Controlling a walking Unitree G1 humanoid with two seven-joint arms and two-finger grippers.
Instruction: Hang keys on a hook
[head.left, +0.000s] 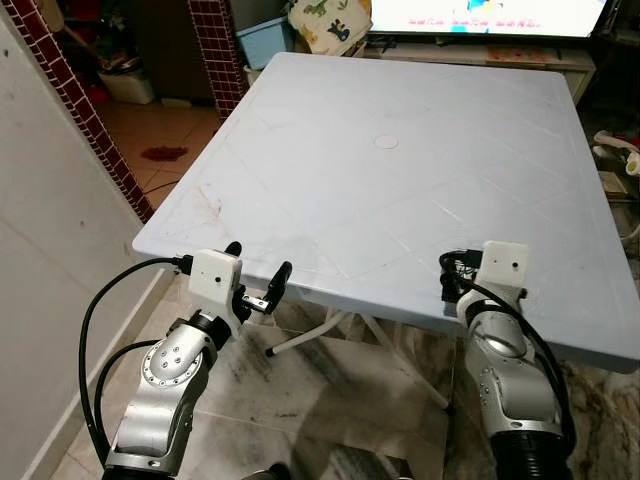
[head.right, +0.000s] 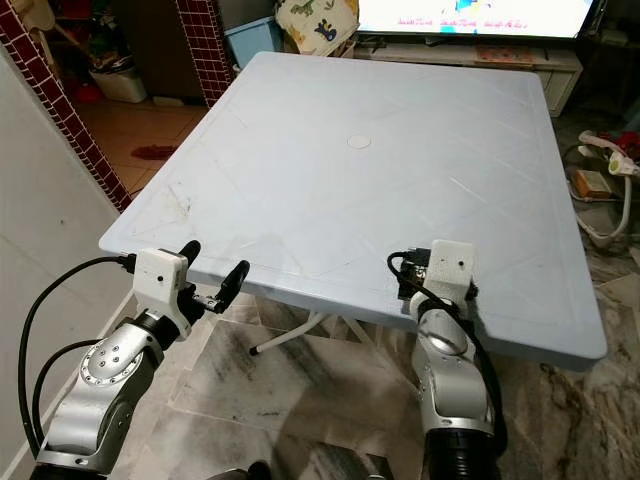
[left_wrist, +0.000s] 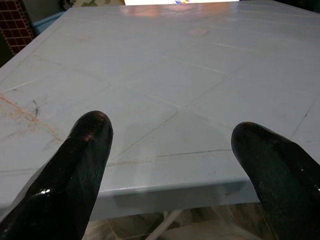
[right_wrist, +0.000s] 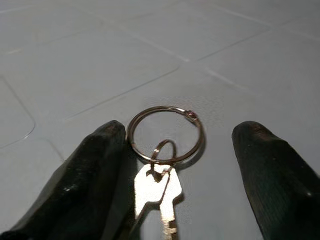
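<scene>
— Where are the keys (right_wrist: 159, 192)?
— On the table (head.left: 400, 190), between the right claw (right_wrist: 175, 165)'s spread fingers, ring beside one finger, near the front edge.
— And the left claw (head.left: 258, 272)?
— Wide apart, hovering at the table's front edge, bare tabletop ahead.

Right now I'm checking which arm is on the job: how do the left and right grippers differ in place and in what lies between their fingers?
The left gripper hangs at the near left edge of the table, its fingers over bare tabletop. The right gripper sits over the near right part of the table, with a key ring and key lying between its fingers. Both have their fingers spread open and grip nothing.
</scene>
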